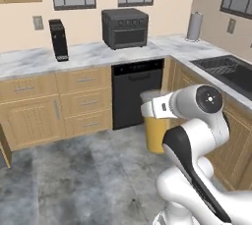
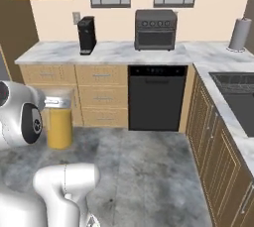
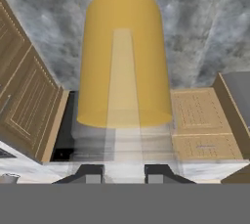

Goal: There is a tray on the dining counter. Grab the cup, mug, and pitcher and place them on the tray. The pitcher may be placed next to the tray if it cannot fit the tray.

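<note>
Pitcher in transit

The gripper (image 3: 124,174) was clamped on the juice-filled pitcher (image 3: 124,59), carried above the kitchen floor (image 1: 74,175); placing it by the tray remained.

The pitcher's (image 1: 156,135) upper right side sits hidden behind the white arm in the left base view, and its left edge is covered by the arm in the right base view. The sink (image 1: 231,71) runs off the right edge. The claw's (image 3: 124,175) fingertips are cut off by the bottom band.
</note>
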Robot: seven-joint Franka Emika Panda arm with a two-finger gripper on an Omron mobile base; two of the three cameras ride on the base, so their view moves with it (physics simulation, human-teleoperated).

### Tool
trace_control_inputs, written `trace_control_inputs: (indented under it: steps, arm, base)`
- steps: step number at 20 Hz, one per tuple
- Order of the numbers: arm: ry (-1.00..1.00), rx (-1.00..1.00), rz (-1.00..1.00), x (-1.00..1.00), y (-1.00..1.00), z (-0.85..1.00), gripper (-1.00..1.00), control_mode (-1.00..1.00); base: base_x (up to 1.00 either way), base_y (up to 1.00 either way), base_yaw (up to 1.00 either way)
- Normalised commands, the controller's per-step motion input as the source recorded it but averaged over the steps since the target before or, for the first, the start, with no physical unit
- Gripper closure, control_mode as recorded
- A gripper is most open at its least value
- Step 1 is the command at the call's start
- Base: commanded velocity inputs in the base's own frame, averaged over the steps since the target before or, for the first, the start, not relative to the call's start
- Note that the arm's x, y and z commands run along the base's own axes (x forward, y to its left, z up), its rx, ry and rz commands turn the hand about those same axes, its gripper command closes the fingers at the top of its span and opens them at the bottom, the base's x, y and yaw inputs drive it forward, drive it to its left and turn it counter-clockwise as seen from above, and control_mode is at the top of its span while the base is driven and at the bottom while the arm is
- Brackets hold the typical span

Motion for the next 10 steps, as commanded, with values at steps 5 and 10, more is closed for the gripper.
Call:
trace_control_inputs:
  steps: [5,10]
  arm:
    - [0.0,0.0,0.0,0.0,0.0,0.0,1.0,1.0]
    - [0.0,0.0,0.0,0.0,0.0,0.0,1.0,1.0]
  base:
    - [0.66,0.43,0.19]
    - [0.6,0.49,0.17]
